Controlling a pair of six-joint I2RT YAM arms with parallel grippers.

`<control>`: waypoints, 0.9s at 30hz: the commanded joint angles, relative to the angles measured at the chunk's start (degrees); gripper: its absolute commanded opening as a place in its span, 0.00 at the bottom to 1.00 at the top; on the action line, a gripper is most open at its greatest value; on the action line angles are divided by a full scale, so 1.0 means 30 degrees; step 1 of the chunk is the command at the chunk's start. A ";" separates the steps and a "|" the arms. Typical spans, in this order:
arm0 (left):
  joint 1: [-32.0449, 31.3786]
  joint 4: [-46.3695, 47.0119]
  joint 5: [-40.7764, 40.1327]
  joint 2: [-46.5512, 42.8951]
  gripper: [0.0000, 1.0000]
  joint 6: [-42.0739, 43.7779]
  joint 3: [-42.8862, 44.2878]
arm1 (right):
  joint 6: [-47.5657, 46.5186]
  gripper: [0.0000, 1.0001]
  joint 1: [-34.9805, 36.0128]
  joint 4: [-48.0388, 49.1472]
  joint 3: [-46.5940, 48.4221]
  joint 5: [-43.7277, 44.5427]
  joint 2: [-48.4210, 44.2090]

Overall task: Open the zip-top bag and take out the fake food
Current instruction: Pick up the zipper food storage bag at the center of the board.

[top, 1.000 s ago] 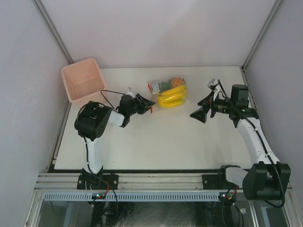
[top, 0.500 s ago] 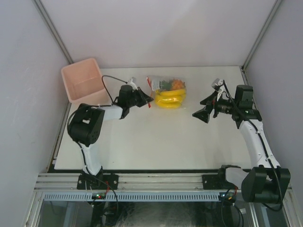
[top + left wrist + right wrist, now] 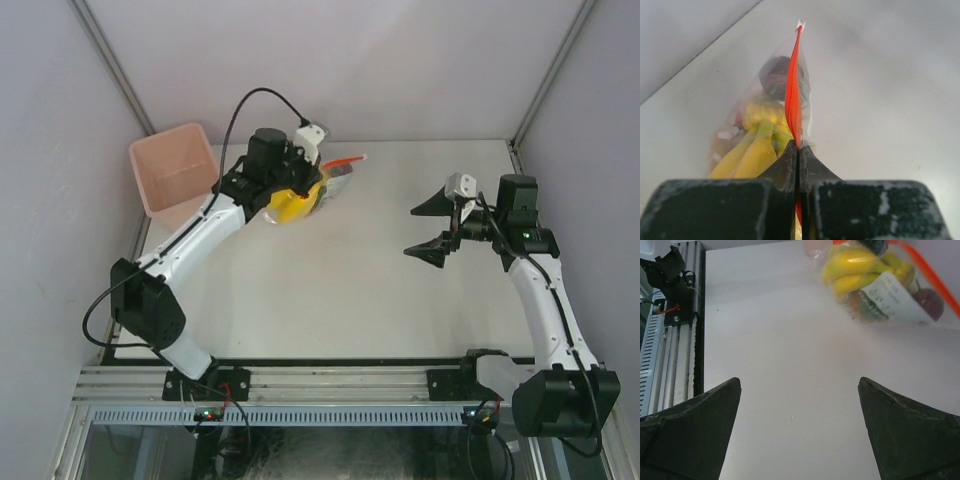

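The zip-top bag (image 3: pixel 338 172) is clear and hangs above the table's back left. My left gripper (image 3: pixel 312 186) is shut on its red-orange zip strip (image 3: pixel 793 95), which runs up between the fingertips (image 3: pixel 787 159). The fake food shows through the plastic: a yellow banana bunch (image 3: pixel 752 150) and darker pieces behind it. In the right wrist view the bag (image 3: pixel 890 295) with the bananas (image 3: pixel 855 267) is at the top right. My right gripper (image 3: pixel 425 228) is wide open and empty, right of the bag and apart from it; it also shows in its own view (image 3: pixel 797 390).
A pink square bin (image 3: pixel 175 175) stands at the back left corner, just left of the left arm. The aluminium rail (image 3: pixel 670 340) along the table's near edge shows in the right wrist view. Grey walls close in the table on three sides.
My left arm has reached up and back, taken the bag by its zip strip and lifted it off the table. My right gripper has stayed wide open and shifted slightly.
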 commanded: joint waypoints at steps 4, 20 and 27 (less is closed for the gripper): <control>-0.1661 -0.1582 0.0703 -0.2429 0.00 0.7641 -0.2108 | -0.1313 1.00 0.0754 0.1087 0.0615 -0.1581 0.1484; -0.2927 0.0560 0.2759 -0.6666 0.00 0.9074 -0.7086 | -0.9273 0.95 0.0899 -0.1666 0.2471 -0.0021 0.3680; -0.2927 0.0795 0.3022 -0.7523 0.00 0.9386 -0.8023 | -1.1295 0.78 0.1104 -0.4062 0.5695 0.0376 0.6483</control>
